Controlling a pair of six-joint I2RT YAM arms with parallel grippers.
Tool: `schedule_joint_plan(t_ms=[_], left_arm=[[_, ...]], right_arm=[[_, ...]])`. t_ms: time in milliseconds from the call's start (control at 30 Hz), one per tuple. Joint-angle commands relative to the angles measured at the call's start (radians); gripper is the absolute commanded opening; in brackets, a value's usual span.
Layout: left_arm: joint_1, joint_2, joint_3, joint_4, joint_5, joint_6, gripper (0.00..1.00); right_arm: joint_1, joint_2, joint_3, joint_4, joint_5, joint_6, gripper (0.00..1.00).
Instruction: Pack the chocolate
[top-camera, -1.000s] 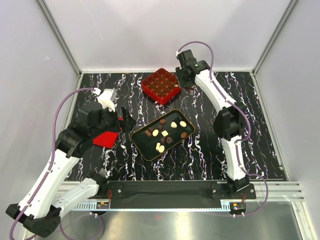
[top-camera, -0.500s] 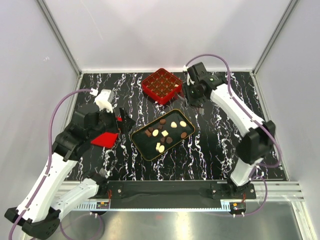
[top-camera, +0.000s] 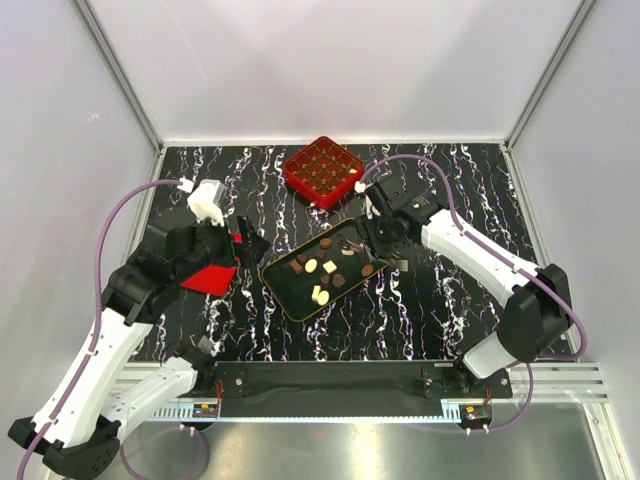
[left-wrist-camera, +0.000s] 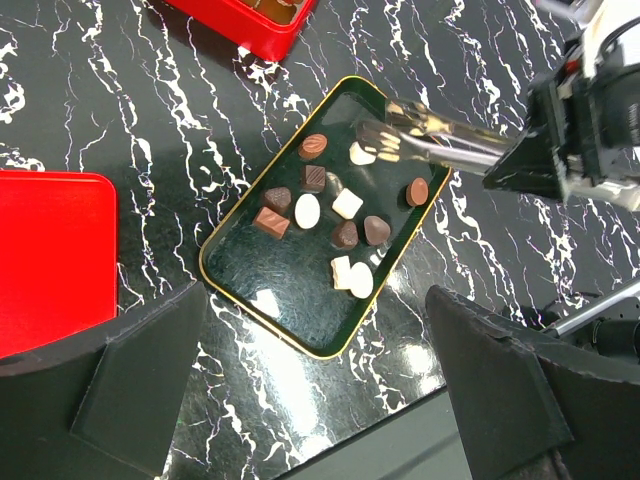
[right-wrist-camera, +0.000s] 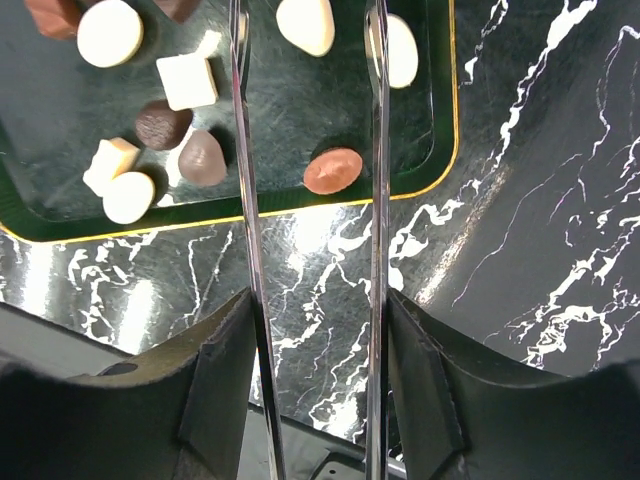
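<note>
A: Item one, the chocolate (top-camera: 330, 267)?
B: About a dozen bite-sized pieces in dark brown, mid brown and cream-white, some round and some squarish. All lie loose in the black gold-rimmed tray (top-camera: 288, 292).

A: Tray, location?
B: Middle of the counter (top-camera: 450, 300), set on the diagonal.

A: Item two, the right gripper (left-wrist-camera: 378, 120)?
B: It has long thin metal prongs (right-wrist-camera: 245, 150) and reaches over the tray's far right corner. It is released: the prongs stand apart with nothing clamped. In the wrist view a cream piece and a brown oval piece lie on the tray between the prongs. Another cream piece sits just outside the right prong.

A: Item three, the left gripper (top-camera: 243, 248)?
B: Its jaws are spread wide and hold nothing. It hangs over the left half of the counter, just beside a flat red square (top-camera: 210, 278) that lies there.

A: Anything further?
B: A red gridded box (top-camera: 322, 172) stands at the middle of the far edge, near the tray but apart from it. I cannot tell what its cells hold.
</note>
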Motion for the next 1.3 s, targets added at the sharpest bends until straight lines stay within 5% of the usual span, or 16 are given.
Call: schedule_joint_plan(t_ms=[0,1267], left_arm=[[0.006,-0.015,0.028,0.006,0.009,-0.009,0.99],[0.006,-0.003,0.052,0.006,0.014,-0.009,0.99]], right_arm=[[0.017,-0.003,-0.021,0.104,0.018,-0.018,0.58],[0.054,0.000,-0.109,0.070,0.029,-0.021,0.54]])
